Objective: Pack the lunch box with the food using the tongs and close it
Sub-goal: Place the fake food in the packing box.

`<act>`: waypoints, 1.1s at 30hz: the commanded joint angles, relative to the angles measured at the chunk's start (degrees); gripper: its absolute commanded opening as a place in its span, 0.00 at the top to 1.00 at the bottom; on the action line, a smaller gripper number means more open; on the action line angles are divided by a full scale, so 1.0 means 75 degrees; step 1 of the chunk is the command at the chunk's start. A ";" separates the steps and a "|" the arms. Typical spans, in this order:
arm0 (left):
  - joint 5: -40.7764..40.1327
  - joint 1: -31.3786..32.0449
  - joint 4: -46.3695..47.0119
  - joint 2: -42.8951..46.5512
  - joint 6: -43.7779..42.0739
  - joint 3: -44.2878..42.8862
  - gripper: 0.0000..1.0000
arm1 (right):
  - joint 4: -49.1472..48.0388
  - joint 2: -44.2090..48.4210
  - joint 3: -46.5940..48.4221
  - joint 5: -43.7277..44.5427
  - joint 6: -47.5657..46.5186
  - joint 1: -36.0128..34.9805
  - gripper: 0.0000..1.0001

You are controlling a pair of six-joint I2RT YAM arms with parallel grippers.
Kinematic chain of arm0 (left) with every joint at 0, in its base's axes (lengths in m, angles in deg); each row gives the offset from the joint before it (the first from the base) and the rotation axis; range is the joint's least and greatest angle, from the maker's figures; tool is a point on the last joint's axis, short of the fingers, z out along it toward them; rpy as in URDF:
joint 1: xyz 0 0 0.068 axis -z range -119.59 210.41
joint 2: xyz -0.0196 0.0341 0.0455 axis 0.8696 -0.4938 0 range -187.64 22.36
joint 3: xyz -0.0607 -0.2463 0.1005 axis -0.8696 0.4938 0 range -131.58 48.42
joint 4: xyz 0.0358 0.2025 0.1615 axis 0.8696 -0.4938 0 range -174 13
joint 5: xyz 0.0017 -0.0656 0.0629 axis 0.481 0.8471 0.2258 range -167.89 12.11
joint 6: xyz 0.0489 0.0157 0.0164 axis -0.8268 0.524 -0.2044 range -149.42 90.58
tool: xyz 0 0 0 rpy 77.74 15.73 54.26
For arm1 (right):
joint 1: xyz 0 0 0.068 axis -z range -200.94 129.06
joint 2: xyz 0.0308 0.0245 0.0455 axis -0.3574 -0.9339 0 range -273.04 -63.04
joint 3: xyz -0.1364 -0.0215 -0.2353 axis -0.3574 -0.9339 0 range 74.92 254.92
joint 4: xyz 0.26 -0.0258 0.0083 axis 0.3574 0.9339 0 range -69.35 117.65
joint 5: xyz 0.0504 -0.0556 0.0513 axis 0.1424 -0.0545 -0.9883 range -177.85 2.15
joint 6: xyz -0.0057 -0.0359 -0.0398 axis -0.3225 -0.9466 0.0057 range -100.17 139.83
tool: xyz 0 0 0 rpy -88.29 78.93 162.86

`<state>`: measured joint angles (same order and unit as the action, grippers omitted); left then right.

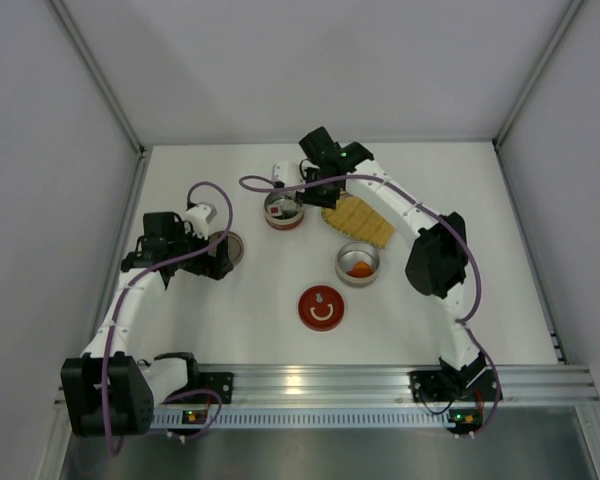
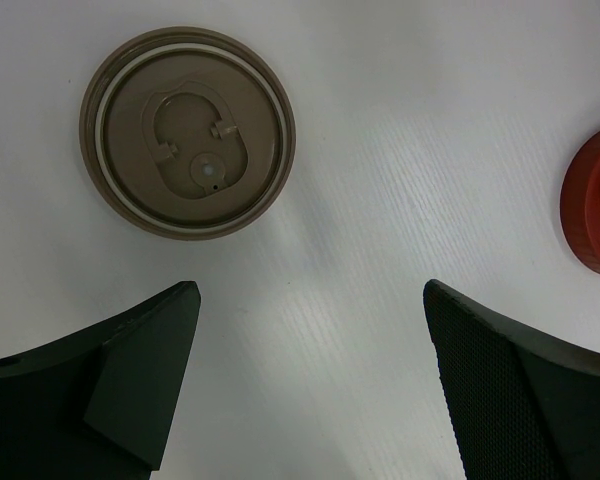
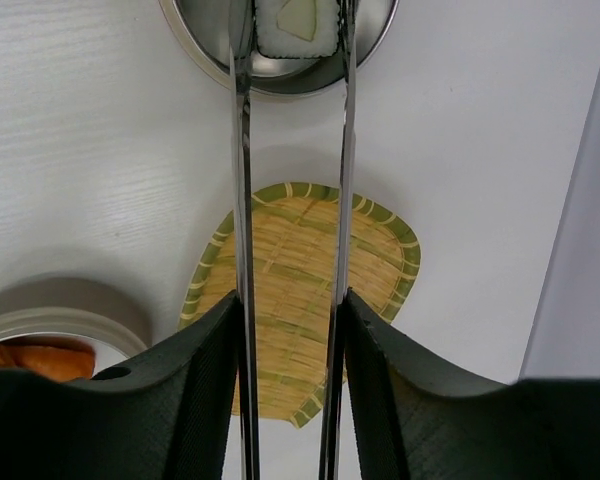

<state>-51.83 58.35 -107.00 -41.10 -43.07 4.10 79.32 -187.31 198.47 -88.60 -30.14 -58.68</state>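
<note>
Well left of the woven tray (image 3: pixel 290 260), the left gripper (image 2: pixel 310 290) hangs spread wide and empty, near the brown lid (image 2: pixel 187 132). Just left of the tray, the right gripper (image 3: pixel 290 310) pinches the tongs (image 3: pixel 242 200), whose tips straddle a white food piece (image 3: pixel 296 28) in a tin (image 3: pixel 290 86). On the tray's near side, orange chunks (image 1: pixel 359 269) sit in a second tin (image 1: pixel 341 262). The tray looks bare, so packing is probably nearly done. Neither lid is on yet.

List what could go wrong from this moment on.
1. The white piece sits between the tips of the tongs over the tin. If it clings to a blade, pulling back may drag it over the rim.
2. The right gripper merely pinches the slim metal tongs, so they may twist or slip.
3. The brown lid and red lid both lie near the open left gripper, which might pick the wrong one.
</note>
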 commanded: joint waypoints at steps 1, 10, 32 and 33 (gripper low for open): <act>0.0064 0.0006 0.0320 0.0200 -0.0137 0.0096 0.02 | -0.0347 -0.0025 0.0390 0.0077 -0.0169 -0.0207 0.57; 0.0052 -0.0006 0.0320 0.0223 -0.0161 0.0096 0.02 | -0.0417 0.0080 0.0425 0.0066 -0.0122 -0.0254 0.53; 0.0040 -0.0006 -0.0055 0.0411 0.0179 -0.0431 0.02 | -0.1447 0.3138 -0.1736 -0.2301 0.3789 0.2459 0.74; 0.0040 -0.0006 -0.0066 0.0411 0.0203 -0.0431 0.01 | -0.1646 0.3499 -0.2102 -0.2371 0.3943 0.2801 0.74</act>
<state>-52.00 58.35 -107.72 -39.35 -42.55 3.64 72.11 -165.91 188.65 -102.17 -9.07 -45.69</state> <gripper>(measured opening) 0.984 0.266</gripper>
